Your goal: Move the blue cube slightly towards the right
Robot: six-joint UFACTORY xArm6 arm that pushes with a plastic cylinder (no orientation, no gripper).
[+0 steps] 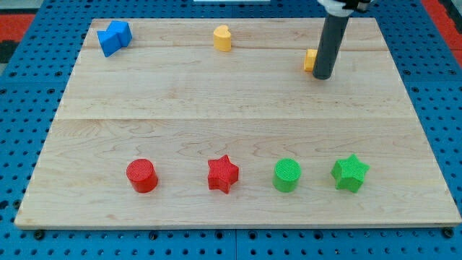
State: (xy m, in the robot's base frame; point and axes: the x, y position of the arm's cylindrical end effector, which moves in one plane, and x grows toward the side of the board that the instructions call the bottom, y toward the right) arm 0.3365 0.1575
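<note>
Blue cube (114,37) sits far left of my upright tip (322,76), which has no claw.

Pale, smooth-grained wood worktop (238,101); matt, ridged plastic red star (222,174); matt dark rod (330,45); blue perforated base (29,94).
</note>
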